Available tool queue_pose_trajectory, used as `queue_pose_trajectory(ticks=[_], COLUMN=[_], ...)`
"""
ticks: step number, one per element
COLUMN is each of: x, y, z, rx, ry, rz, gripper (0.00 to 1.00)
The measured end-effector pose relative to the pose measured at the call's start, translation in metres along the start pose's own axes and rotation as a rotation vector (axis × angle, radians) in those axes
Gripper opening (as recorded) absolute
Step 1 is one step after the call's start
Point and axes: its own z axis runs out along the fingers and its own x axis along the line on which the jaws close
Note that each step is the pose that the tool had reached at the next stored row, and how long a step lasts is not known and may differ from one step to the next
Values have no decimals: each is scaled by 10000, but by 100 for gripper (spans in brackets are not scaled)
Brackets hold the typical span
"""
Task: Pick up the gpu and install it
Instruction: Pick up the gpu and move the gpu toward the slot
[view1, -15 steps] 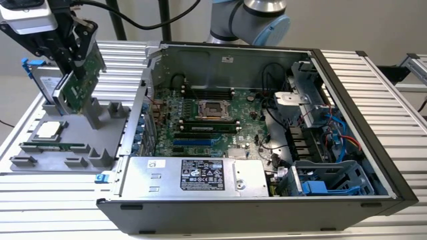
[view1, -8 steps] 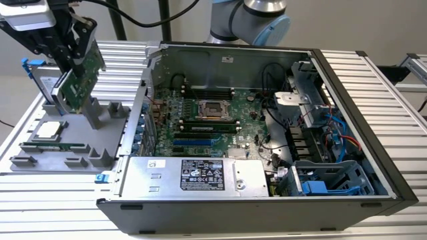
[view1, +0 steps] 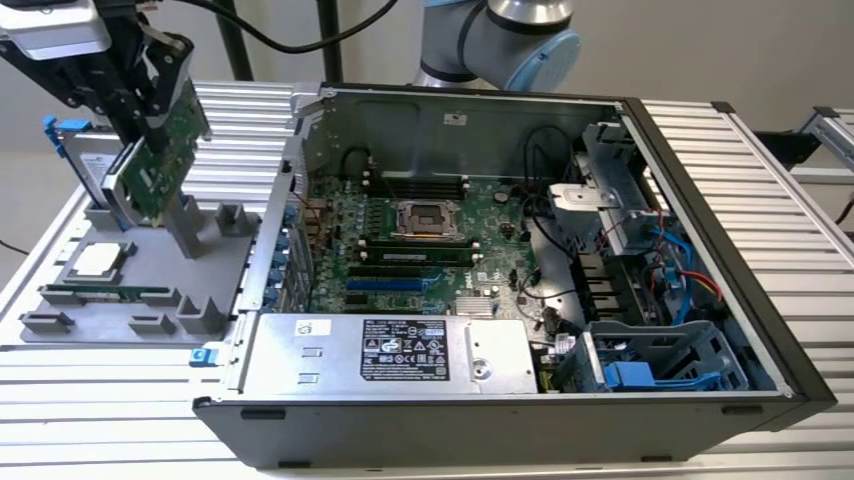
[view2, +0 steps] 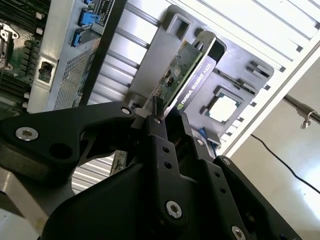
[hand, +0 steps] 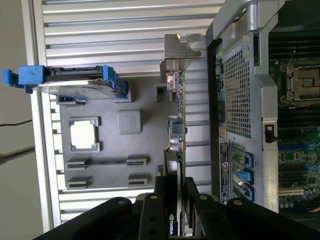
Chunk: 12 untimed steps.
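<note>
The gpu (view1: 158, 165), a green circuit board with a black shroud on its other face, stands tilted on edge over the grey holder tray (view1: 80, 330) at the exterior view's left. My gripper (view1: 150, 125) is shut on its upper part. In the first wrist view the gpu (hand: 176, 130) is edge-on, running from my fingertips (hand: 192, 187) to its silver bracket (hand: 181, 47). In the second wrist view the card (view2: 185, 75) sticks out beyond my black fingers (view2: 157, 135). I cannot tell whether its lower edge still touches the tray.
The open computer case (view1: 694, 180) lies to the exterior view's right of the tray, with the motherboard (view1: 400, 240), blue slots (view1: 387, 283) and power supply (view1: 387, 350) inside. A blue-framed hard drive (view1: 74, 150), a processor (view1: 100, 260) and a memory stick (view1: 107, 293) sit on the tray.
</note>
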Motion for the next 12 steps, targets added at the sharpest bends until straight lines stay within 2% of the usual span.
queue_pose_trajectory(ticks=[6,12], x=[0,-1], y=[1,2], z=[-42,-88], rx=[-27,-230], ry=[2,18], rz=[3,7], gripper=[0,0])
